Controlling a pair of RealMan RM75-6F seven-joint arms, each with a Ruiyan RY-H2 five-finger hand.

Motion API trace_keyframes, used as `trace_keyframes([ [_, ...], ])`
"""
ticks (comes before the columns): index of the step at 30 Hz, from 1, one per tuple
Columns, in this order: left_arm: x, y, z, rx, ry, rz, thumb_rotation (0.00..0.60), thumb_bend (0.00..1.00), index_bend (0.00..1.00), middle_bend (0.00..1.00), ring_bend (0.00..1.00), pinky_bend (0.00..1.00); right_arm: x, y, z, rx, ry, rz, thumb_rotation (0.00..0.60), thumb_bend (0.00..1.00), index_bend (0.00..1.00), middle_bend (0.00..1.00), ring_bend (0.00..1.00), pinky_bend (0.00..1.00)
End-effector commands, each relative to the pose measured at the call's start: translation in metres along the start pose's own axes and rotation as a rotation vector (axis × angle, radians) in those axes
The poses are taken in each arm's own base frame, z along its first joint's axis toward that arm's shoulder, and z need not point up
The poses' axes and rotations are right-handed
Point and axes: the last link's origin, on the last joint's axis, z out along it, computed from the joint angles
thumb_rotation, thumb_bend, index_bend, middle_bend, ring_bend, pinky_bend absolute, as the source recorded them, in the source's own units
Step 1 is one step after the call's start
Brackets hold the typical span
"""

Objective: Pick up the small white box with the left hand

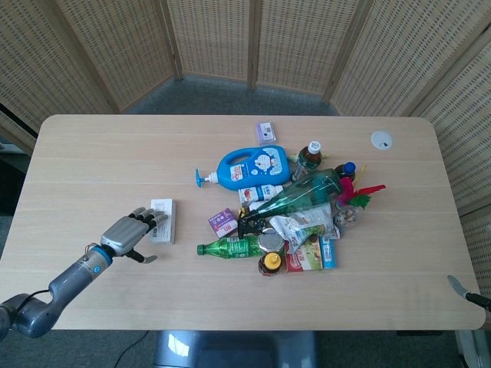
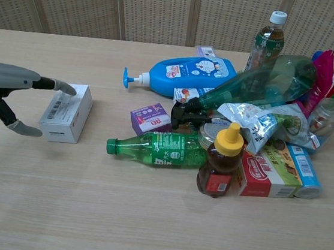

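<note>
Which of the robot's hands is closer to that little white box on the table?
Left. The left hand lies right at the small white box, fingers over its top. The right hand only peeks in at the table's far right edge.

blue pump bottle (image 1: 253, 168), green bottle (image 2: 159, 148), honey jar (image 2: 219, 162)

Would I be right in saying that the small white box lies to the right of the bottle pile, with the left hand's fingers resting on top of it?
Not quite: the small white box lies left of the bottle pile, as the chest view shows. The left hand does rest its fingers on top.
</note>
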Motion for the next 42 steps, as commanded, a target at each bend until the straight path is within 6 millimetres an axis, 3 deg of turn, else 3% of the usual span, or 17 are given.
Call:
trace_keyframes([
  [1,0.014,-0.005,0.0,-0.009,0.078,0.043,0.424,0.29,0.0,0.0,0.0,0.0,0.001,0.0,-0.001,0.0,0.004,0.002,0.443,0.19,0.0,0.0,0.0,0.0],
  [10,0.02,-0.027,0.023,-0.018,0.208,0.333,0.467,0.29,0.0,0.0,0.0,0.0,0.001,0.004,-0.005,-0.014,0.004,-0.002,0.443,0.19,0.0,0.0,0.0,0.0],
  [24,0.001,-0.048,0.036,-0.036,0.181,0.383,0.477,0.29,0.0,0.0,0.0,0.0,0.0,0.006,-0.003,-0.028,0.004,-0.004,0.441,0.19,0.0,0.0,0.0,0.0],
  [42,-0.01,-0.008,0.07,-0.148,0.219,0.53,0.479,0.29,0.0,0.0,0.0,0.0,0.001,0.021,-0.01,-0.06,0.013,0.009,0.442,0.19,0.0,0.0,0.0,0.0],
])
